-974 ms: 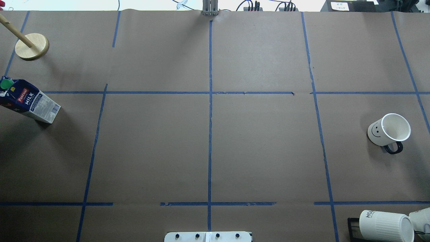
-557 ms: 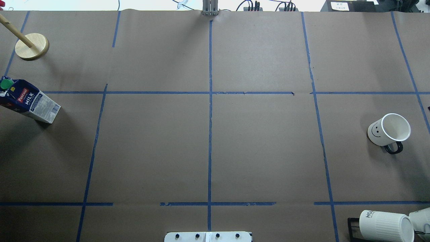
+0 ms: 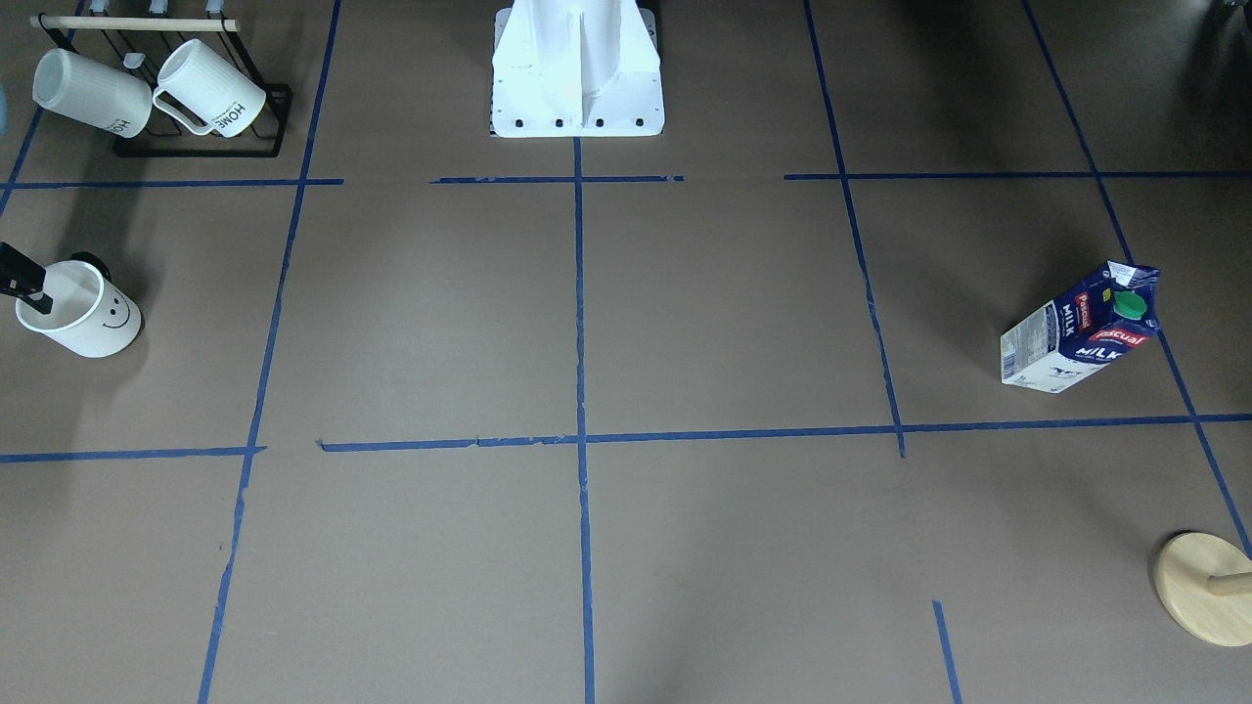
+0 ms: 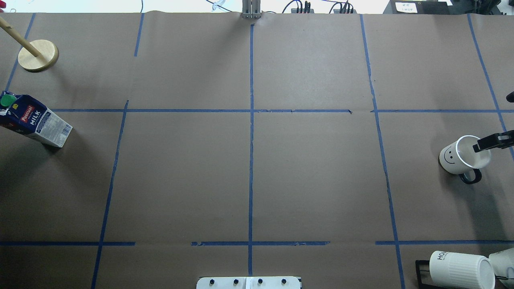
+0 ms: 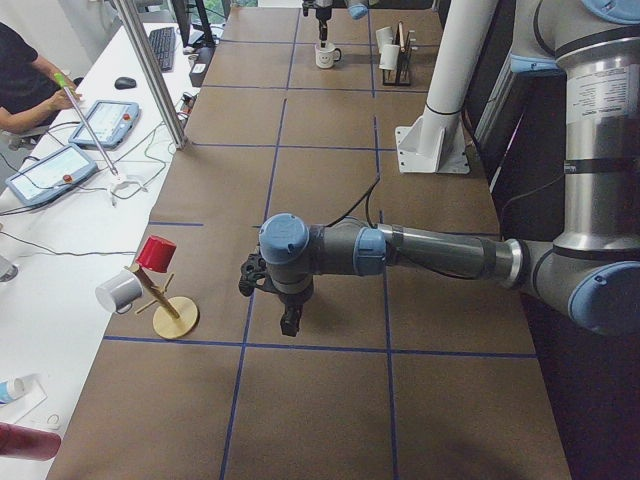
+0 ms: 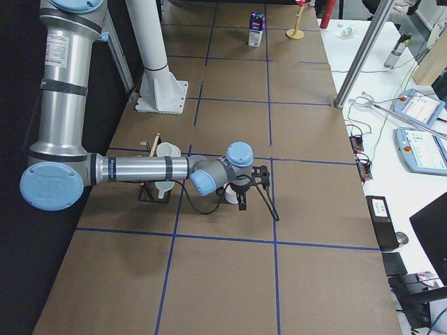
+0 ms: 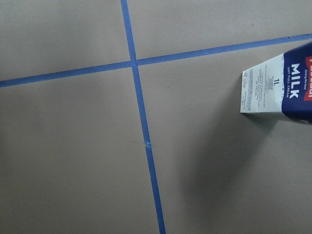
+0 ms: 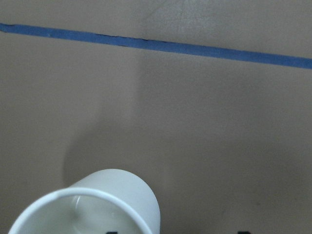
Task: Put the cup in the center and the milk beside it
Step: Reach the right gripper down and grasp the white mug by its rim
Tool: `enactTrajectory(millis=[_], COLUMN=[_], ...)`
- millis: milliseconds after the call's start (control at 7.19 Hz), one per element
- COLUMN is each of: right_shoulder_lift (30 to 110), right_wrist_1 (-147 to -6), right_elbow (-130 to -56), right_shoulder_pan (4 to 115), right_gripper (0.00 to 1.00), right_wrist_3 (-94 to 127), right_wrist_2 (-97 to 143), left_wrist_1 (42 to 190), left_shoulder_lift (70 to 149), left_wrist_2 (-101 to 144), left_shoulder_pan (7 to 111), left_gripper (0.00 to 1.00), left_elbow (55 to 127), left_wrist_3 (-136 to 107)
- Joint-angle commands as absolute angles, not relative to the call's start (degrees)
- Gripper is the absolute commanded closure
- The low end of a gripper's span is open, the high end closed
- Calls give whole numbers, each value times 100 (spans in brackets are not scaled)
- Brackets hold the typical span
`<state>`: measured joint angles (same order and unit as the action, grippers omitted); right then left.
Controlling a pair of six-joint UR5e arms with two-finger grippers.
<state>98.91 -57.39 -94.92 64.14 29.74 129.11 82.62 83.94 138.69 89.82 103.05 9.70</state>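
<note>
Note that your right gripper (image 6: 249, 186), jaws spread, hangs just above the upright cup (image 4: 461, 158), one jaw over its open mouth, and that the cup stands far to the robot's right of the center (image 4: 265, 120).

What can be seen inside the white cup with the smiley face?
Inside the cup only bare white wall shows, no contents. One jaw of the right gripper crosses the rim and covers part of the opening; the bottom is partly hidden.
</note>
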Motion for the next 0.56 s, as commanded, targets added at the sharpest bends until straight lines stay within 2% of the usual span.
enactTrajectory(millis=[0, 278, 417], right_shoulder_lift=[9905, 9836, 9800], right_wrist_1=[-5634, -5712, -6009], right_elbow=[-9448, -9666, -10251], right_shoulder_pan=[6346, 6346, 6320], right_gripper=[100, 100, 100], right_wrist_3=[3006, 3032, 3276], right_wrist_2=[12920, 13295, 13359], left_wrist_1=[8262, 8262, 8262], left_shoulder_lift=[8394, 8394, 8394], left_wrist_2=[13869, 13869, 13869], left_shoulder_pan=[8982, 8982, 8982], left_gripper=[0, 0, 0], left_elbow=[10301, 10301, 10301], left_wrist_3=[958, 949, 949])
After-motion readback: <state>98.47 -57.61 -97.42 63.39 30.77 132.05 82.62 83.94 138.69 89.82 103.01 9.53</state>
